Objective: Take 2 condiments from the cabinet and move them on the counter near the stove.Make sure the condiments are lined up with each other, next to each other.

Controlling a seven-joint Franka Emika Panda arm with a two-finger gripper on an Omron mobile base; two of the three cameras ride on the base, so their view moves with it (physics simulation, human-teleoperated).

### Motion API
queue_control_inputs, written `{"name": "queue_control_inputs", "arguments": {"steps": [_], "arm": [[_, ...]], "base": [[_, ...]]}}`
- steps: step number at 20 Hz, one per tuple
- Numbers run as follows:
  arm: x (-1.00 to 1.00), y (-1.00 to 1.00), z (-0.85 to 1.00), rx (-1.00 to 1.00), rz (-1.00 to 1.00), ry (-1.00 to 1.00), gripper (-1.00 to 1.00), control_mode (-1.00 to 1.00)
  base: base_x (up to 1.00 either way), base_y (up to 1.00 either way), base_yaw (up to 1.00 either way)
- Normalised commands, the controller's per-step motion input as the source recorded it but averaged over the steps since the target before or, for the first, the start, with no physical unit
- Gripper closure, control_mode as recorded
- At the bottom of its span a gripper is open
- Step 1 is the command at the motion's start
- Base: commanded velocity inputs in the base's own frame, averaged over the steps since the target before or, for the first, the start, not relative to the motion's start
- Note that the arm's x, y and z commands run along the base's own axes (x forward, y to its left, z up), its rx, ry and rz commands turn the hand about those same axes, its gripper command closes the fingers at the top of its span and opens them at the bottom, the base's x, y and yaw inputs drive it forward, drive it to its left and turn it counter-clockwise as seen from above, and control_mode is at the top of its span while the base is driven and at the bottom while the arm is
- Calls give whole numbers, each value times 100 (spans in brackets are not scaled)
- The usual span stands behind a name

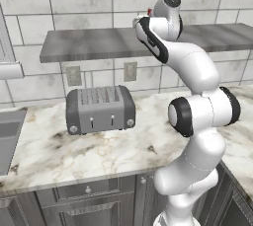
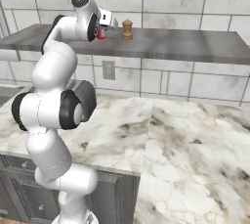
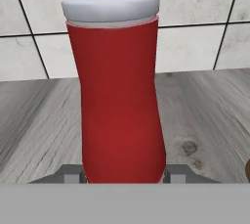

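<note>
Red bottle (image 3: pixel 119 105) fills your hand view, dead centre between the gripper (image 3: pixel 123 175) fingertips, standing upright on the grey shelf (image 3: pixel 205 110). Fingertips (image 3: pixel 72 176) sit at both flanks of the bottle base. Whether they're actually clamped or just bracketing it, you can't tell from here; no clear gap, no clear contact.

Right base view puts the gripper (image 2: pixel 104 22) up at shelf (image 2: pixel 185 47) level, with the wooden shaker (image 2: pixel 127 29) just beyond it to the side, near but apart. The surface (image 2: pixel 185 140) is well below the gripper. No stove in view. Toaster (image 1: pixel 100 109) sits on the surface (image 1: pixel 99 153) under the shelf (image 1: pixel 99 45), below the gripper.

Risks, as I judge them:
- Grip is low on the bottle. It's tall and top-heavy relative to the contact point, so a fast lift or swing could pivot it out.
- Pulling out sideways toward the shaker could knock it over or off the shelf.
- Dropping straight down after clearing the edge puts you on the toaster.
- Confirm closure before you retract, or the bottle stays or tips.
</note>
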Motion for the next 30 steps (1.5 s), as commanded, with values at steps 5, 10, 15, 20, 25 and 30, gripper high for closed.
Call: {"name": "queue_control_inputs", "arguments": {"steps": [5,10,15,20,25,30], "arm": [[0,0,0,0,0,0,100,-100],[-1,0,0,0,0,0,100,-100],[-31,0,0,-2,2,-11,100,-100],[-53,0,1,-2,3,-7,100,-100],[-67,0,9,0,2,2,100,-100],[-64,0,18,-1,2,4,100,-100]], "base": [[0,0,0],[0,0,0],[0,0,0],[0,0,0],[0,0,0],[0,0,0]]}}
